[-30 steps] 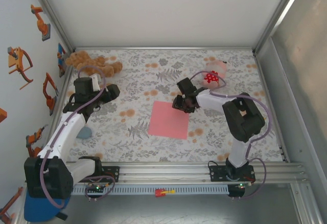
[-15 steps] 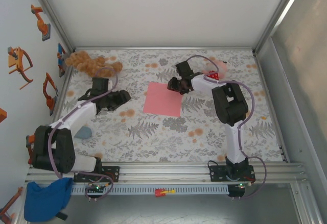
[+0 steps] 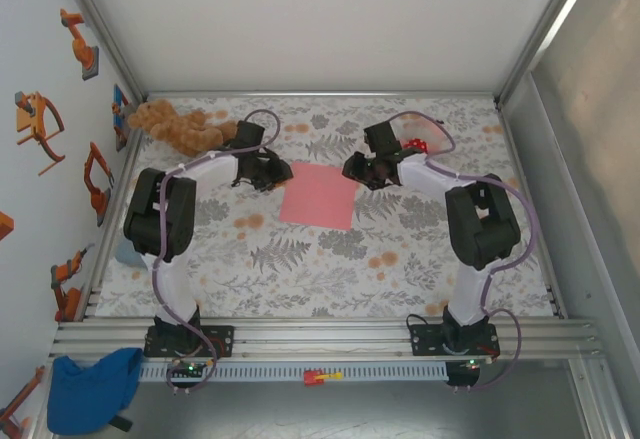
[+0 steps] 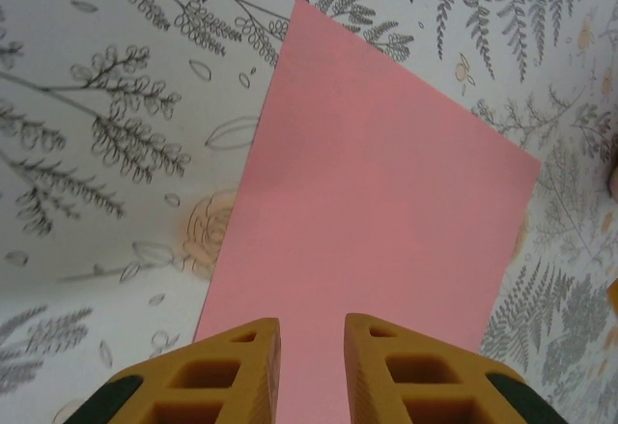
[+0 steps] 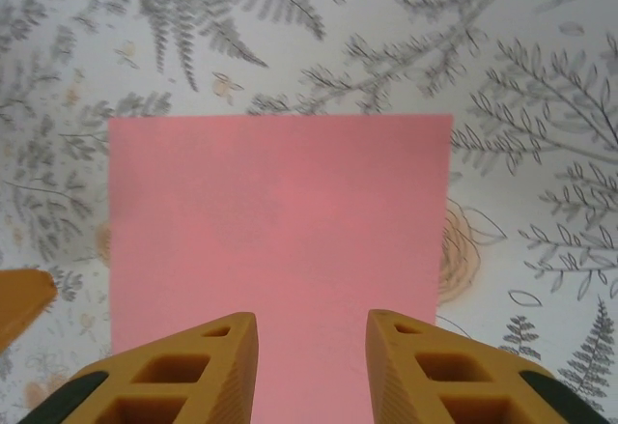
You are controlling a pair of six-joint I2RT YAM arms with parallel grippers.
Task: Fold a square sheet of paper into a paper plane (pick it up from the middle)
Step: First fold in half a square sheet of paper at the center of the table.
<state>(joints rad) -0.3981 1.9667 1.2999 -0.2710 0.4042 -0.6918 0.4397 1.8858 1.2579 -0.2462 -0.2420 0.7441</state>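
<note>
On the worktop (image 3: 300, 269) lies a cloth with grey ferns and orange flowers. A plain white wall stands at the back, and shiny metal bars frame the sides. The left wall has orange robot stickers (image 3: 40, 124) on it. A fuzzy brown soft toy (image 3: 170, 124) sits in the far left corner. A pink soft toy with a red, white-dotted patch (image 3: 415, 146) sits near the far right, partly behind the right arm. A blue cloth (image 3: 95, 384) lies past the near left corner.

The square sheet of salmon-pink paper (image 3: 318, 199) lies flat on the cloth, in the middle and a bit toward the back. It looks smooth, with no folds, and its corners are sharp.

The left pincer (image 3: 275, 172) is at the sheet's left edge. Its yellow fingers (image 4: 232, 366) stand a little apart over the paper, gripping nothing. The right pincer (image 3: 355, 171) is at the sheet's far right corner. Its fingers (image 5: 425, 366) are spread wider, with pink paper showing between them, and they grip nothing. I cannot tell if any finger touches the paper.
</note>
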